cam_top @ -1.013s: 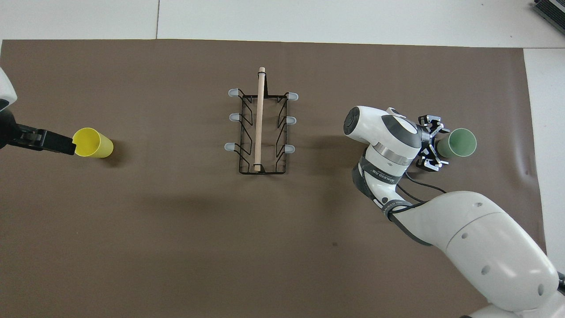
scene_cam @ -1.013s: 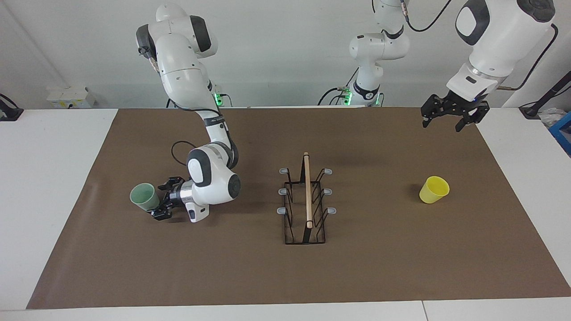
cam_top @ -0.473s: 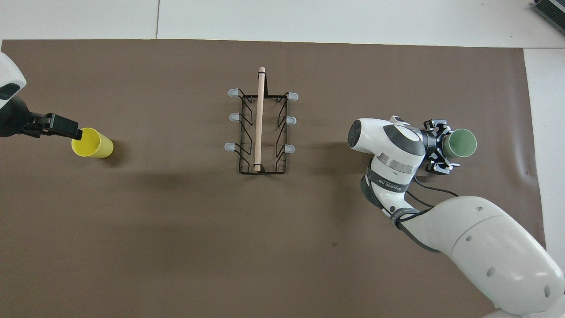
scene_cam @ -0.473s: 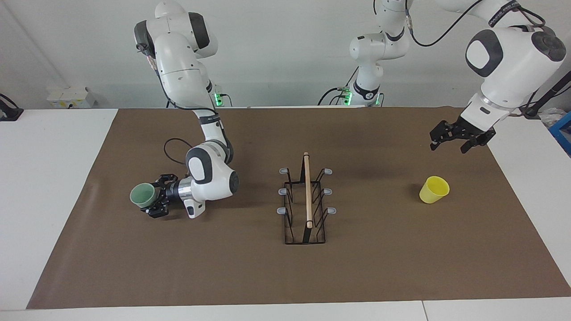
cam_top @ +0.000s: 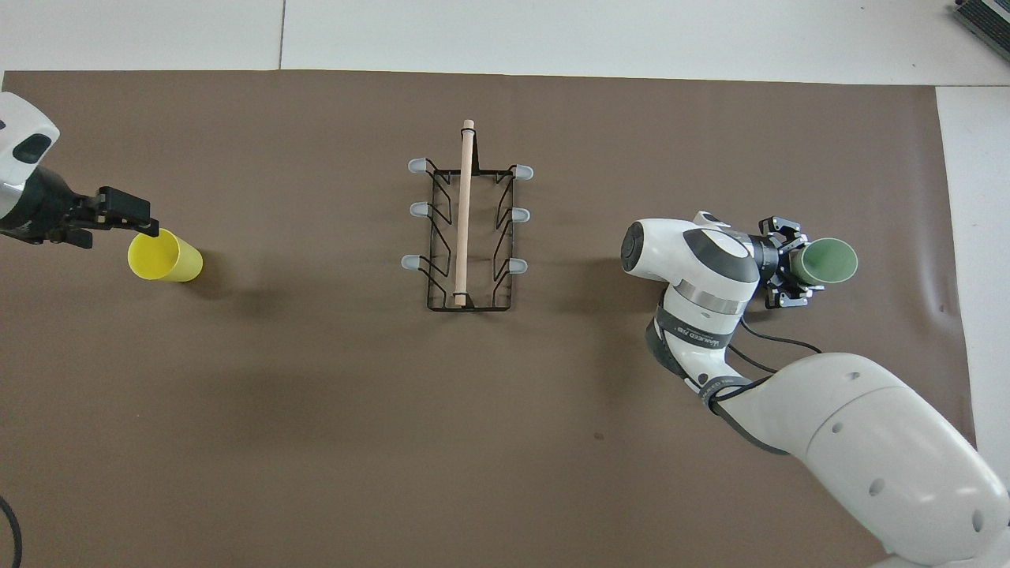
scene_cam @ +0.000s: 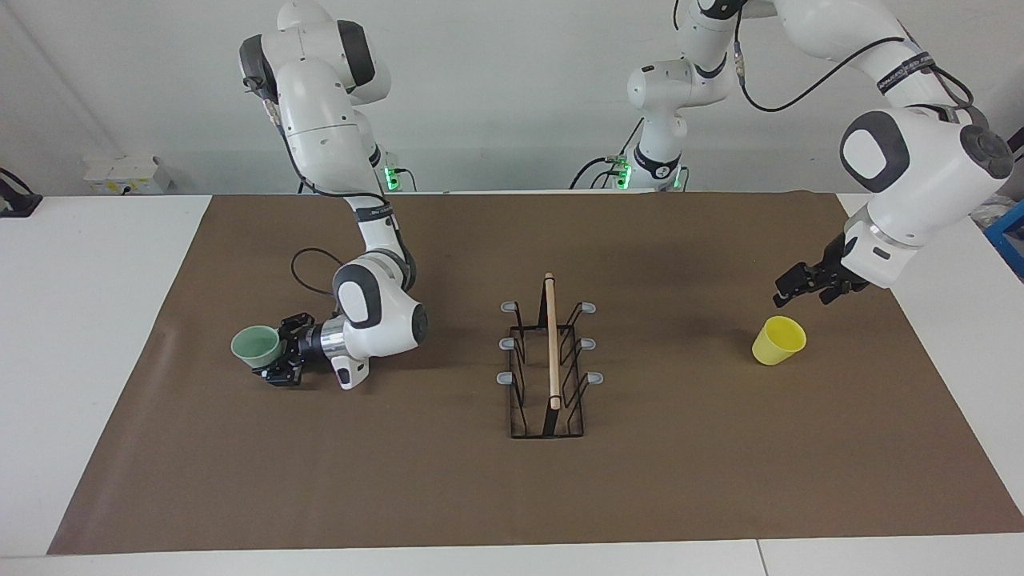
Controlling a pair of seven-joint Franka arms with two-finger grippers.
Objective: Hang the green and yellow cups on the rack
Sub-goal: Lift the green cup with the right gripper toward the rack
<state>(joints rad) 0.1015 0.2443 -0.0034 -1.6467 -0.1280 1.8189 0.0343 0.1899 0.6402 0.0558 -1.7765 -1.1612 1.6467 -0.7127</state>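
Observation:
The pale green cup (scene_cam: pixel 254 346) (cam_top: pixel 830 260) is upright low over the brown mat, toward the right arm's end of the table, mouth facing up. My right gripper (scene_cam: pixel 277 353) (cam_top: pixel 797 265) is level and shut on the cup's narrow end. The yellow cup (scene_cam: pixel 778 340) (cam_top: pixel 164 257) stands upright on the mat toward the left arm's end. My left gripper (scene_cam: pixel 798 297) (cam_top: pixel 115 229) hangs open in the air well above its rim, not touching it. The black wire rack (scene_cam: pixel 550 360) (cam_top: pixel 465 229) with its wooden rod stands mid-table, nothing on its prongs.
The brown mat (scene_cam: pixel 512 496) covers most of the white table. The right arm's forearm (cam_top: pixel 860 450) slopes down over the mat between the robots and the green cup. A cable loops beside its wrist.
My right gripper slid around the green cup's narrow end and closed on it. My left gripper came down and toward the yellow cup, staying open.

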